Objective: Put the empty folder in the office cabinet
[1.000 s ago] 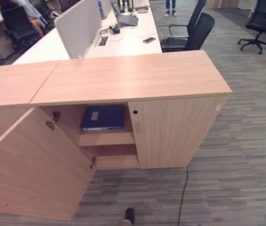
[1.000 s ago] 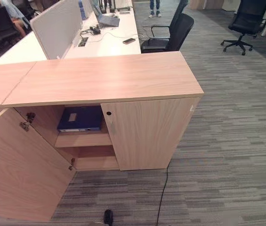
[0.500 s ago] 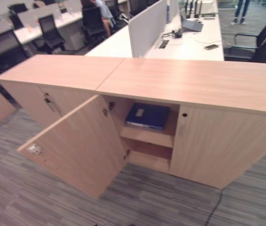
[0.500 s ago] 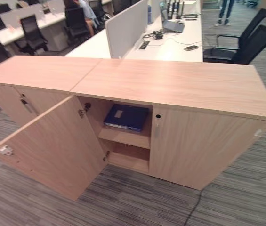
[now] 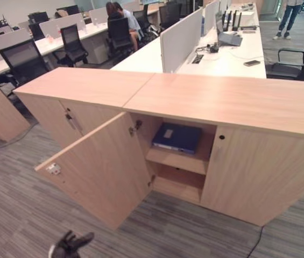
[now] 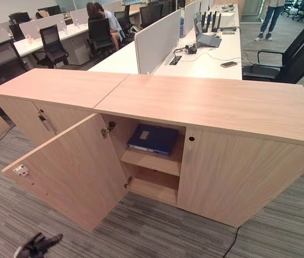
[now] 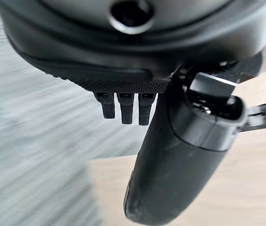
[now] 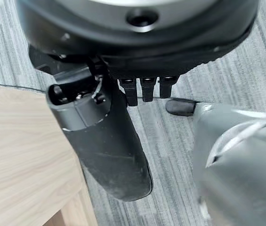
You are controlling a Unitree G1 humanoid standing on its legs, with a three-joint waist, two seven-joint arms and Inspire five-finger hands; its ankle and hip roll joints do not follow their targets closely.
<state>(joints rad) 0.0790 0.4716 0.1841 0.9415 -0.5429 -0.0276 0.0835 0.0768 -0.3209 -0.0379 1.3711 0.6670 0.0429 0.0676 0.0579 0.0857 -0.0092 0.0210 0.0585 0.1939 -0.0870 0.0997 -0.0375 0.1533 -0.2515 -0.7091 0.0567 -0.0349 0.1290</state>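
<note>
The left hand sits low at the bottom edge of the left eye view, left of centre, with its dark fingers spread apart and holding nothing; the right eye view shows it in the same splayed pose. In the left wrist view the left hand's thumb extends straight and its fingers project in a short row, uncurled. In the right wrist view the right hand has its thumb extended and its fingers straight in a row, grasping nothing.
</note>
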